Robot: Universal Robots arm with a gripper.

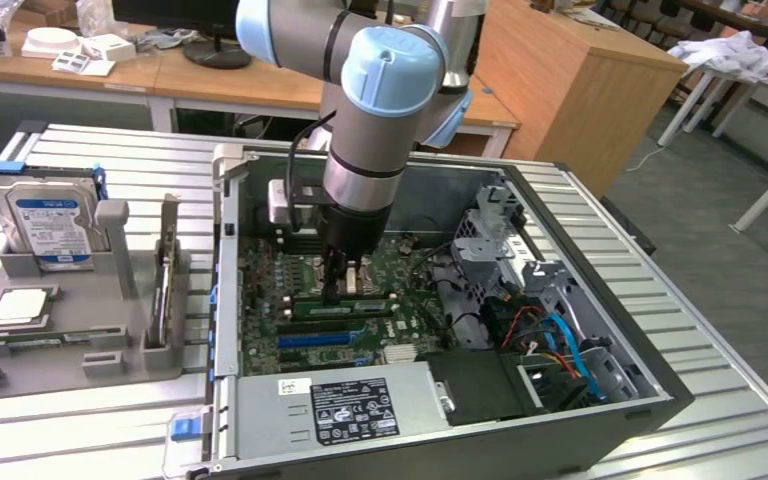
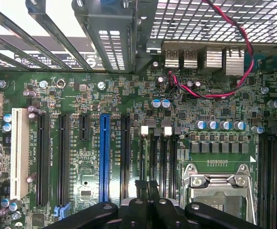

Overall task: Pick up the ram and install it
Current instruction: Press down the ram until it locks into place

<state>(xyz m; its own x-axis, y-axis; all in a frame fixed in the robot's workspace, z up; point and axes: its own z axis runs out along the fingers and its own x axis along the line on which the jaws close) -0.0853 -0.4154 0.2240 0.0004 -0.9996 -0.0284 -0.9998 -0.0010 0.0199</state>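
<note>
One ram (image 1: 344, 306) lies in slot on green board (image 1: 357, 335) inside computer case (image 1: 624, 400), right under gripper (image 1: 336, 290). Gripper fingers (image 2: 147, 191) close together, tips low near ram; clamped or not, cannot tell. Ram looks thin, light, stiff, easy to break. Best hold: long flat sides, middle, not chips.

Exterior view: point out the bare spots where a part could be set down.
Free: the ribbed metal table behind the hard drive, and its strip on the exterior view's right of the computer case. Crowded: the grey parts holder, and the motherboard under the gripper.
</note>
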